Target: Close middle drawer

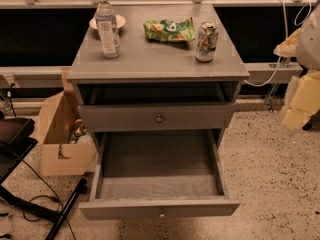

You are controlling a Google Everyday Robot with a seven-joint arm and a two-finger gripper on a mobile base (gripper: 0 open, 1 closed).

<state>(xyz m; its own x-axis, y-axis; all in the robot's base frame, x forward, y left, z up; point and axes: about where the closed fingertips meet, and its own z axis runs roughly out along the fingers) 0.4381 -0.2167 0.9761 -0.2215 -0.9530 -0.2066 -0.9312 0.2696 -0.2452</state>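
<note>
One black stand (14,134): on the floor well left of the table (150,59), at the picture's edge, with a black cable (30,204) trailing on the floor near it.
Cardboard box (52,156): on the floor just beside the table's left side, flaps open; what lies in it is too dim to name.
Water bottle (107,29): upright on the table's back left part, clear, with a white cap and a label.
Small plate (120,20): on the table just behind the bottle and partly hidden by it.
Green snack bag (169,30): lying flat at the back middle of the table.
Soda can (206,43): upright on the table's right part, near the bag but apart from it.
Top drawer (125,118): right under the table's top, pulled out a little, with a dark gap above its front and a round knob at its middle.
Middle drawer (125,209): below the top drawer, pulled far out of the table toward the camera, its grey inside showing and its small knob at the front's lower edge.
Hand (299,106): in the air well right of the table, higher than the table's top and touching neither drawer; whether it is clenched or released cannot be told.
Speckled floor (270,184): under and around the table.
</note>
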